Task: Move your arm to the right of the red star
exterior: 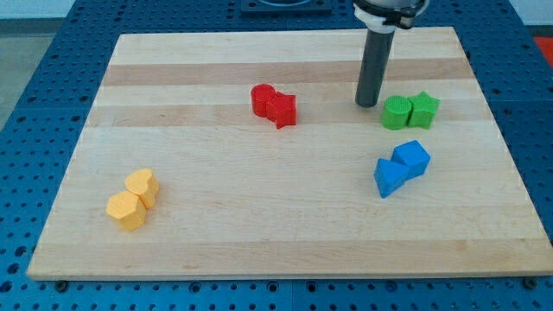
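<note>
The arm has no hand to open or close: it ends in a straight dark rod that holds nothing. The rod comes down from the view's top, and its tip rests on the wooden board without touching any block.

The red star lies near the middle of the board's upper half, pressed against a second red block on its left whose shape is hard to make out. The tip stands well to the right of the star at about the same height in the view, with bare wood between them.

Just to the tip's right sit two green blocks touching each other. Below them two blue blocks touch as well. Two yellow blocks lie together near the board's lower left.
</note>
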### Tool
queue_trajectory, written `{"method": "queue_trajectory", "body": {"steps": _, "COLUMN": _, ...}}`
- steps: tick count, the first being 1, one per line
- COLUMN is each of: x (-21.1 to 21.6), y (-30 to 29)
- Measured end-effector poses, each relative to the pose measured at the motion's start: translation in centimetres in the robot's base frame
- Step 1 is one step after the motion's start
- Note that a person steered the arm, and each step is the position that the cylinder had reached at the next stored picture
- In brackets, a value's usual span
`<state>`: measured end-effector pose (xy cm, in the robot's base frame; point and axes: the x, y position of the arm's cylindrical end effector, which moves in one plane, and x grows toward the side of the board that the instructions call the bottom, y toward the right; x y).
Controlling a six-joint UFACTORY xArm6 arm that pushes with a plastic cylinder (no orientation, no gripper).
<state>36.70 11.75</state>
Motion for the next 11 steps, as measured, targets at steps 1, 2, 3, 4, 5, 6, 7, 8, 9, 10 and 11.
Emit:
{"method": "queue_trajectory", "body": {"steps": 1, "x": 0.3, "y": 0.0}}
{"method": "queue_trajectory", "body": {"steps": 2, "x": 0.4, "y": 0.0}}
{"method": "queue_trajectory", "body": {"steps": 3, "x": 0.5, "y": 0.0}}
{"method": "queue_trajectory", "body": {"steps": 4, "x": 0.5, "y": 0.0}}
{"method": "queue_trajectory", "body": {"steps": 5, "x": 0.5, "y": -0.1}}
{"method": "queue_trajectory", "body": {"steps": 6, "x": 0.5, "y": -0.5}}
{"method": "queue_trajectory", "body": {"steps": 7, "x": 0.5, "y": -1.0}}
{"method": "queue_trajectory", "body": {"steps": 8, "x": 0.5, "y": -1.0}}
{"method": "queue_trajectory", "body": {"steps": 9, "x": 0.5, "y": -1.5}}
{"method": "queue_trajectory", "body": {"steps": 10, "x": 0.5, "y": -2.1}}
{"method": "queue_trajectory", "body": {"steps": 11, "x": 0.5, "y": -4.4}}
